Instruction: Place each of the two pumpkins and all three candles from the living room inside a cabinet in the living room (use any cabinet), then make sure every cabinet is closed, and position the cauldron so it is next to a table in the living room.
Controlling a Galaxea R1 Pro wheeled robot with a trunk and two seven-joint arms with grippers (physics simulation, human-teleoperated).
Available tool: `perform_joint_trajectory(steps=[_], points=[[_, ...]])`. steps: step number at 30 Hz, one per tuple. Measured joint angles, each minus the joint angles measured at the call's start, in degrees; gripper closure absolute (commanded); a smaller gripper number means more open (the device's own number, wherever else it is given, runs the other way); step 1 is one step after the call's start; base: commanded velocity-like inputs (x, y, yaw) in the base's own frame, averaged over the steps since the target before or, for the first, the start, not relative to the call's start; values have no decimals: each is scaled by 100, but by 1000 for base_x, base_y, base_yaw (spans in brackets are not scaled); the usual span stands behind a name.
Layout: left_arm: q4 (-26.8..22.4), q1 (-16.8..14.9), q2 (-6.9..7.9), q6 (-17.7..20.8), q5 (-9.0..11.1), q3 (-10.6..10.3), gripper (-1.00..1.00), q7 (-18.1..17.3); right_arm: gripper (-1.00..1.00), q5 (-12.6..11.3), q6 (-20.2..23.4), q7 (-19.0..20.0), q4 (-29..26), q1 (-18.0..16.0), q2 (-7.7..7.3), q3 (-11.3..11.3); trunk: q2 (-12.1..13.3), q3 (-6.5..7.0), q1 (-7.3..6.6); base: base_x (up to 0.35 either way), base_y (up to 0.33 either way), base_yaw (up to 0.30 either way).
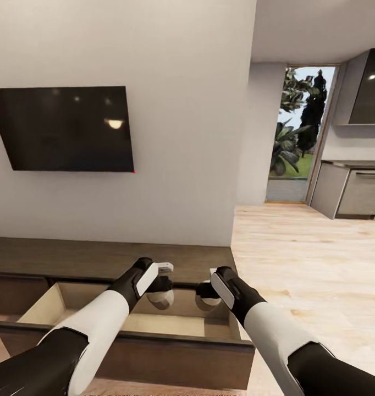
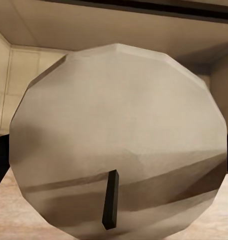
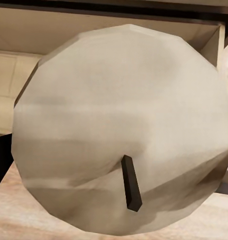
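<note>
Head view looks down over the open drawer (image 1: 127, 324); wrist views (very near) share its inside.

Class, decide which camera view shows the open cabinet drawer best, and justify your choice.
The head view: the open drawer shows whole, tan inside, below both arms. Each wrist view gives mere slivers of drawer wall behind the candle it holds, left and right.

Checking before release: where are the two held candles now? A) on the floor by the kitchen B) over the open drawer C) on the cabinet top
B: both candles, left and right, hang over the open drawer, tan inside visible behind them.
</note>
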Motion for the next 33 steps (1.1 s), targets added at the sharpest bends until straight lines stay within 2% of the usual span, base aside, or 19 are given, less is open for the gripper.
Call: perform_joint_trajectory(steps=[9, 15, 22, 33], points=[[0, 0, 0, 0, -1, 0, 100, 0, 100, -1, -2, 0, 0, 4, 0, 0, -361, -162, 198, 0, 0, 0], [-1, -1, 0, -1, -3, 1, 100, -4, 100, 1, -2, 0, -1, 1, 0, 0, -363, -162, 198, 0, 0, 0], [0, -1, 4, -6, -7, -1, 100, -300, 100, 6, -2, 0, -1, 0, 0, 0, -363, -162, 196, 158, 0, 0], [7, -1, 7, -9, -5, -1, 100, -325, 100, -1, -2, 0, -1, 1, 0, 0, -363, -162, 198, 21, 0, 0]])
